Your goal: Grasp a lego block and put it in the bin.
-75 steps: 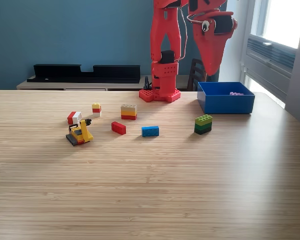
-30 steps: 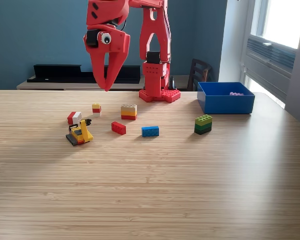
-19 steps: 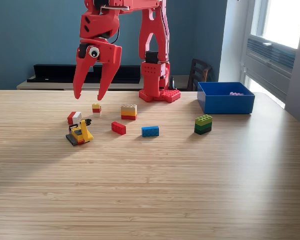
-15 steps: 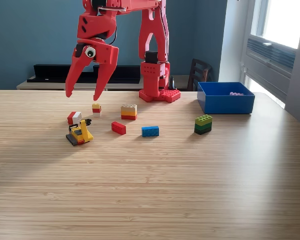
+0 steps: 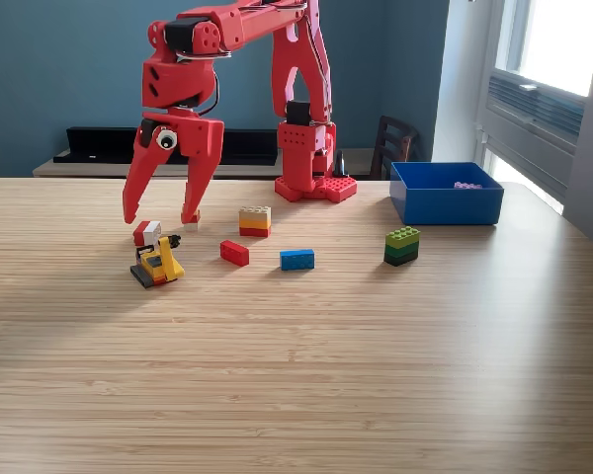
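My red gripper (image 5: 159,217) hangs open over the table's left part in the exterior view, fingers pointing down. Its tips straddle the space just above a red-and-white block (image 5: 145,232); the fingertip on the view's right covers a small yellow-topped block behind it. Below sits a yellow, black and red lego model (image 5: 157,264). Further right lie a tan, yellow and red stack (image 5: 255,221), a red brick (image 5: 234,253), a blue brick (image 5: 297,259) and a green-and-black stack (image 5: 401,245). The blue bin (image 5: 445,193) stands at the back right with a small purple piece inside.
The arm's red base (image 5: 314,186) is fixed at the table's far edge, left of the bin. A black shelf (image 5: 168,144) and a dark chair (image 5: 390,146) stand behind the table. Wide bare wood fills the near half of the table.
The gripper swung from above the bin to the exterior view's left, opened its fingers, and over the last half second dropped lower to just above the red-and-white block.
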You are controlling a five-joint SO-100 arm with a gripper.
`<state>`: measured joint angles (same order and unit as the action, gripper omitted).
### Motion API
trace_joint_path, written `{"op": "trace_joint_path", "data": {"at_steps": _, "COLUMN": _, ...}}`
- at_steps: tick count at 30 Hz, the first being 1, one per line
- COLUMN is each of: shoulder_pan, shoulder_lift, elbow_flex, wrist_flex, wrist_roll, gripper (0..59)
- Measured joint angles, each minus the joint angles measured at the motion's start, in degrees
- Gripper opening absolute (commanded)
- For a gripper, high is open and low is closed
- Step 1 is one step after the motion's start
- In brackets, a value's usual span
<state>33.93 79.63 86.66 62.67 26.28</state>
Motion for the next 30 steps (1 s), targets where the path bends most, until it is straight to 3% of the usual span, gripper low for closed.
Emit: {"op": "trace_joint_path", "data": {"at_steps": 30, "shoulder_pan": 0.2, "shoulder_lift": -17.4, "elbow_flex": -17.1, "wrist_flex": 7.1, "wrist_roll": 2.3, "gripper": 27.6}}
